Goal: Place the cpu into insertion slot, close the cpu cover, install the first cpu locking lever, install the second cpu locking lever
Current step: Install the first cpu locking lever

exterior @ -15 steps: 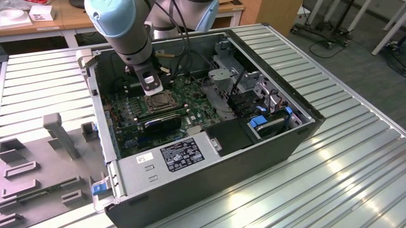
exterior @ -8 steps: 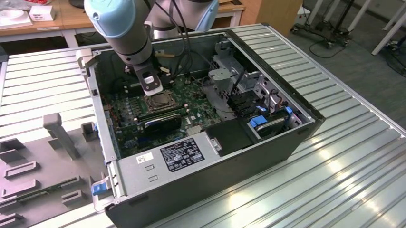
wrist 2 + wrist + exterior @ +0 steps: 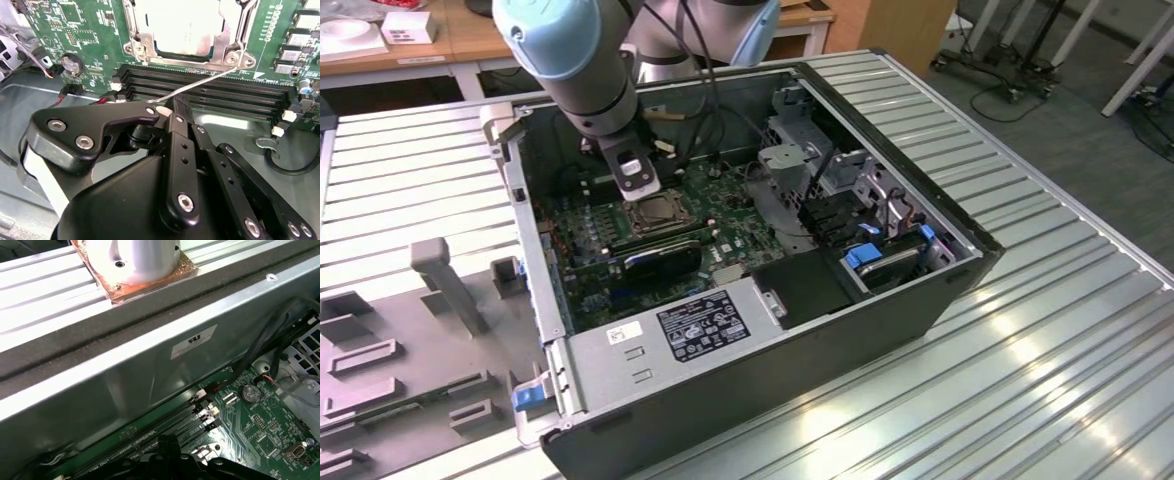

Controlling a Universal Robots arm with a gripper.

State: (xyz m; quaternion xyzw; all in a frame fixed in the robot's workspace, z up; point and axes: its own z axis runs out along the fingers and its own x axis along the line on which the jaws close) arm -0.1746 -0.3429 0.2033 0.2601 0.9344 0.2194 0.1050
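Observation:
The cpu (image 3: 185,20) lies in the insertion slot (image 3: 654,214), its silvery top showing through the cut-out of the cpu cover (image 3: 145,42), which lies flat over it. A thin silver locking lever (image 3: 205,82) runs slanting from the socket's corner across the black memory slots. My gripper (image 3: 167,111) is shut on that lever's free end, its black fingers (image 3: 177,135) pressed together. In the exterior view the gripper (image 3: 636,190) hangs just behind the socket inside the open computer case.
The green motherboard (image 3: 85,30) carries a coin battery (image 3: 71,64) and memory slots (image 3: 210,95). The case's metal wall (image 3: 125,375) stands close behind the gripper. A drive cage (image 3: 794,150) and cables are at the exterior view's right. A black card (image 3: 660,260) sits in front of the socket.

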